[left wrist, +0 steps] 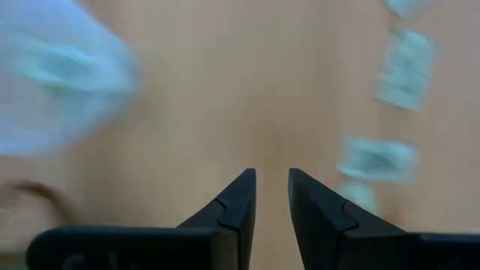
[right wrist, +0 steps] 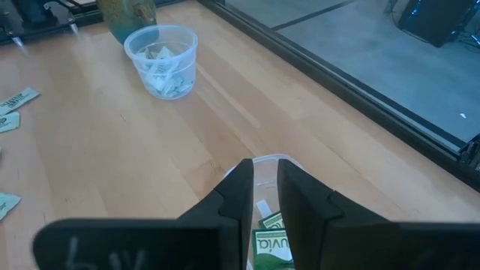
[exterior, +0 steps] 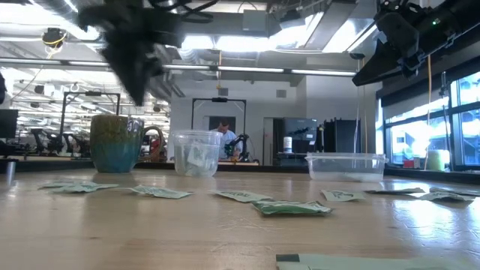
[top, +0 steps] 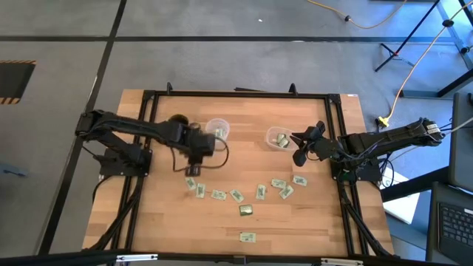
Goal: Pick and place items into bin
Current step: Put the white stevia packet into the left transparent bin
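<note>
Hovering above the wooden table [top: 148,222], the left gripper [top: 194,169] hangs just over the left end of a curved row of packets [top: 236,195]. In its wrist view the two dark wedge-shaped fingers [left wrist: 234,202] stand a narrow slot apart with only bare wood between them; nothing is held. The nearest packet [top: 191,184] lies just beyond the tips, on the side away from the round clear cup [top: 218,129], with its long axis angled across the line of the fingers, so the wrist would likely need a turn before closing. The left arm is plainly the nearer one for this end of the row.

The right gripper [top: 301,157] hangs above the edge of the shallow clear tub [top: 278,138]. Its fingers [right wrist: 238,196] show a slim gap, and a green-and-white packet [right wrist: 271,246] appears right below them inside the tub; whether it is pinched or already lying loose, I cannot tell.

Packets are thin, flat, rectangular, crinkly wrappers, lying nearly flush with the wood in the low view. One darker olive-gold packet [top: 246,210] sits below the middle of the row; another pale one [top: 247,237] lies alone nearer the front edge. Both clear containers already hold a few. A glazed green-and-brown mug [exterior: 116,142] stands beside the cup. A person [exterior: 223,135] is visible far back in the room.
</note>
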You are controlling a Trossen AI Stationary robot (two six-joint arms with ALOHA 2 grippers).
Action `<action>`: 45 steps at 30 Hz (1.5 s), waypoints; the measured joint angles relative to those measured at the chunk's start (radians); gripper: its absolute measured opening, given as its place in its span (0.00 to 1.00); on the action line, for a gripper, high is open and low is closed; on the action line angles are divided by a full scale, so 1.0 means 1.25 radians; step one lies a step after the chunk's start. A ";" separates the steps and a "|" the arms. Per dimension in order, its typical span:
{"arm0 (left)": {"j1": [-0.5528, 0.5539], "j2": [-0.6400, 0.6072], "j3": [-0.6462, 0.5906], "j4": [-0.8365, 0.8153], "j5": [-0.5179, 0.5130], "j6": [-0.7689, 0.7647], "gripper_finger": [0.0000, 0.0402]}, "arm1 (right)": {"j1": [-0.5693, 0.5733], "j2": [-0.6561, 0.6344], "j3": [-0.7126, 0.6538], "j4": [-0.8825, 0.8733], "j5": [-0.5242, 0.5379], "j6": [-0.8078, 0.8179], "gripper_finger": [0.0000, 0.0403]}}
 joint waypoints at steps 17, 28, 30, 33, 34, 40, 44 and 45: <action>-0.247 -0.010 -0.257 0.252 -0.048 -0.274 0.17 | 0.000 0.000 0.000 0.000 0.000 0.007 0.17; -0.254 -0.010 -0.301 0.278 -0.055 -0.299 0.16 | 0.000 0.000 0.000 0.001 0.000 0.021 0.17; -0.254 -0.010 -0.317 0.305 -0.055 -0.299 0.16 | 0.000 0.000 0.000 0.001 0.000 0.020 0.17; -0.254 -0.009 -0.341 0.322 -0.054 -0.299 0.16 | 0.000 0.000 0.000 0.001 0.000 0.019 0.17; -0.254 -0.009 -0.345 0.323 -0.054 -0.302 0.16 | 0.000 0.000 0.000 0.001 0.000 0.019 0.17; -0.254 -0.007 -0.359 0.334 -0.054 -0.311 0.14 | 0.000 0.000 0.000 0.001 0.000 0.018 0.17; -0.254 0.014 -0.371 0.339 -0.053 -0.324 0.13 | 0.000 0.000 0.000 0.001 0.000 0.018 0.17; -0.254 0.022 -0.374 0.339 -0.052 -0.326 0.13 | 0.000 0.000 0.000 0.000 0.000 0.018 0.17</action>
